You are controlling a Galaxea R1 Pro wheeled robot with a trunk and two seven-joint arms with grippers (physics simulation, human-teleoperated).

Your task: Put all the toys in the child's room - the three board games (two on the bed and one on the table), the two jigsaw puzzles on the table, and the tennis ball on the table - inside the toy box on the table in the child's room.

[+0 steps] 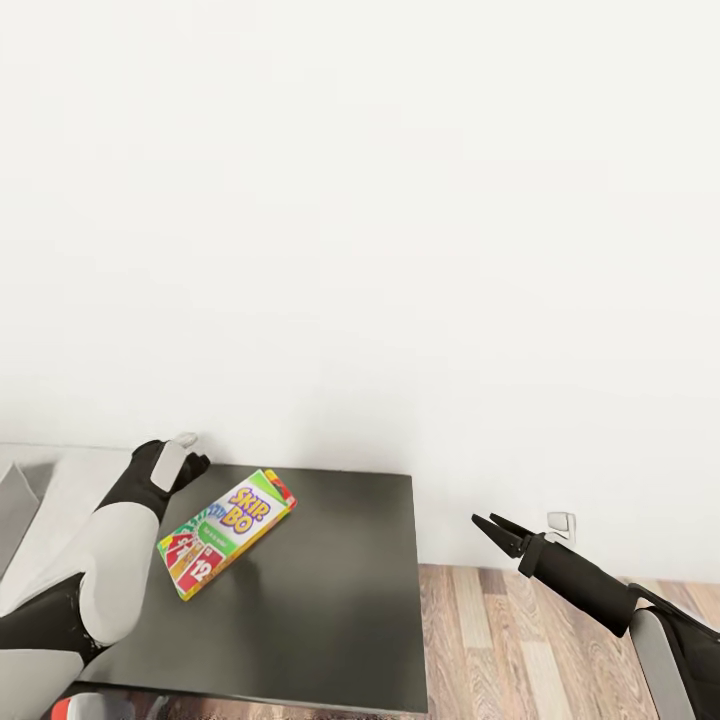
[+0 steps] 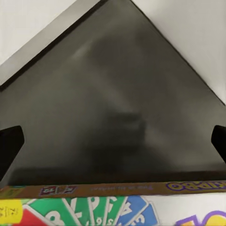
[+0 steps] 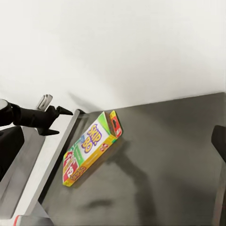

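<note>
One board game [image 1: 226, 532] lies just beside the left gripper [image 1: 186, 455].

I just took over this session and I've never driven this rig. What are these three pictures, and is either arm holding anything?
It is a simulated two-armed robot. The head view looks down over both arms; the other two come from cameras near each gripper. A Skip-Bo board game sits tilted over a dark-grey-topped unit against a white wall. The left gripper is beside the box's far edge; it is holding nothing. The right gripper hangs over the wood floor, fingers spread apart, holding nothing.
</note>
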